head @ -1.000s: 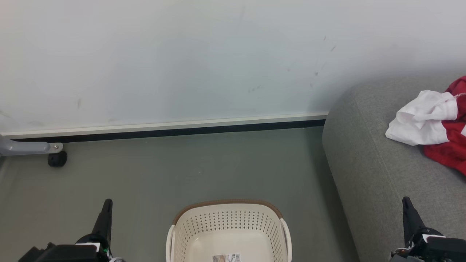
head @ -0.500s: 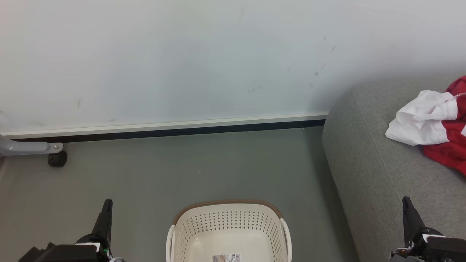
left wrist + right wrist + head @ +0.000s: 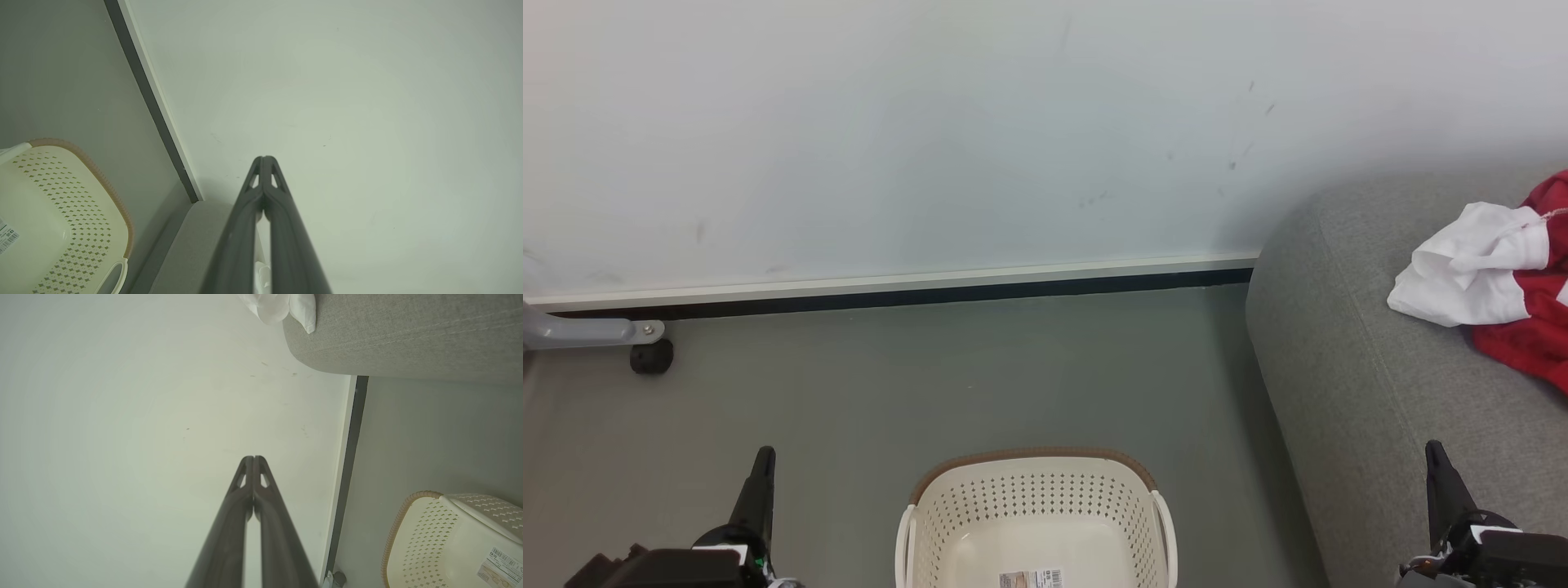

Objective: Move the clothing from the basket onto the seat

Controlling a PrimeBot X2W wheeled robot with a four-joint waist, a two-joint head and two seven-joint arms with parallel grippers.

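Clothing: a heap of red fabric with one white piece (image 3: pixel 1474 273) lying on top of the seat, at the far right of the head view – the white piece sits nearest the seat's rounded end, the red behind and below it, cut off by the picture edge.
Seat: grey upholstered sofa (image 3: pixel 1347 384), standing on the floor with its end against the wall; the basket is just beside it, not touching.
Basket: cream perforated plastic with a brown rim (image 3: pixel 1033 452), upright on the floor between the two grippers; its bottom is in plain sight, with a barcode sticker (image 3: pixel 1031 578) stuck to it.
Left gripper: low at the left (image 3: pixel 765 452), pointing towards the wall. Its wrist view shows the jaws pressed together tip to tip, gripping nothing.
Right gripper: low at the right (image 3: pixel 1435 447), in front of the seat's side – jaws likewise closed flat against each other, holding nothing.
Floor: grey-green (image 3: pixel 931 376), meeting a pale wall (image 3: pixel 931 139) along a dark skirting strip (image 3: pixel 890 296).
Other: a grey metal leg with a black caster (image 3: pixel 651 357) at the far left, close to the skirting.
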